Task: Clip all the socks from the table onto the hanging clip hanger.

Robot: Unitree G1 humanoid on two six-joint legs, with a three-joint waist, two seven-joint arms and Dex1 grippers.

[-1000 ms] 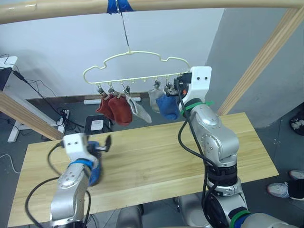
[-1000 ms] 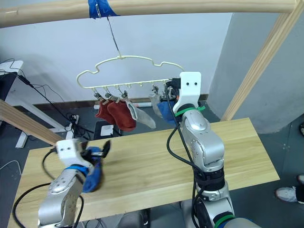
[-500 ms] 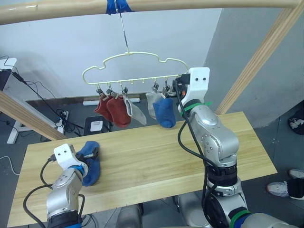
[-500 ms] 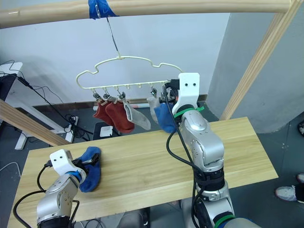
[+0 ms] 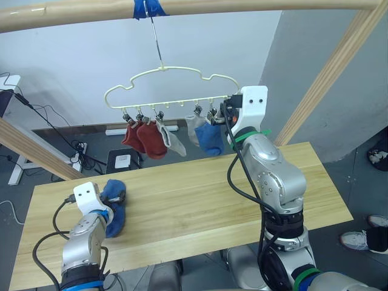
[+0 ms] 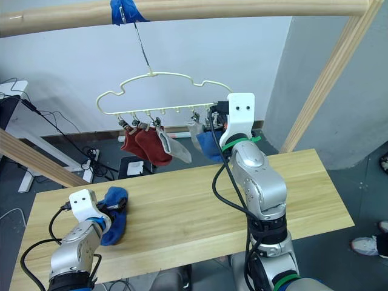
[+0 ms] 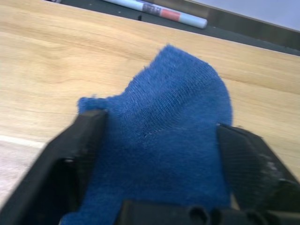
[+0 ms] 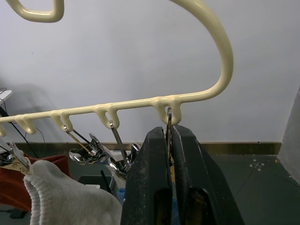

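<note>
Blue sock (image 7: 164, 150) lies between the spread left gripper (image 7: 159, 140); right gripper (image 8: 168, 154) pinches a hanger clip (image 8: 168, 123).

A pale wall (image 5: 79, 54) backs a wooden pole frame (image 5: 242, 5) with blue tape (image 5: 148, 7), while cables (image 5: 57, 121) trail over the dark grey floor (image 5: 364, 182)

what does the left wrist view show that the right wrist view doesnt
Left wrist view: the left claw open around the blue sock lying on the wooden table, with a long white tube on the floor beyond.
Right wrist view: the right claw shut on a metal clip of the cream clip hanger, with a grey sock and a rust red sock hanging.
Both: the dark floor behind.
</note>
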